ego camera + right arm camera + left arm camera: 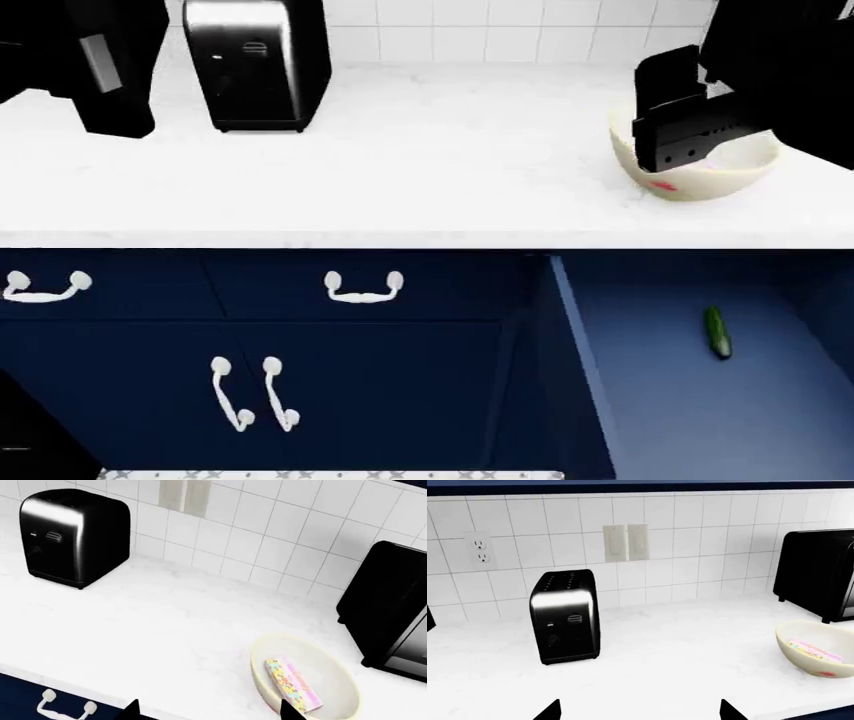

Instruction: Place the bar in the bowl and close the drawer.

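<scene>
Bar: pink and yellow, lying flat inside the cream bowl on the white counter, free of both jaws. Right gripper: above the bowl, jaws spread wide, empty. Left gripper: well apart, facing the toaster, jaws wide, empty. Drawer: open below the bowl, cucumber inside.

Pink-yellow bar lies inside cream bowl; navy drawer open.

The right gripper hides part of the bowl; its jaws' gap is unclear.
</scene>
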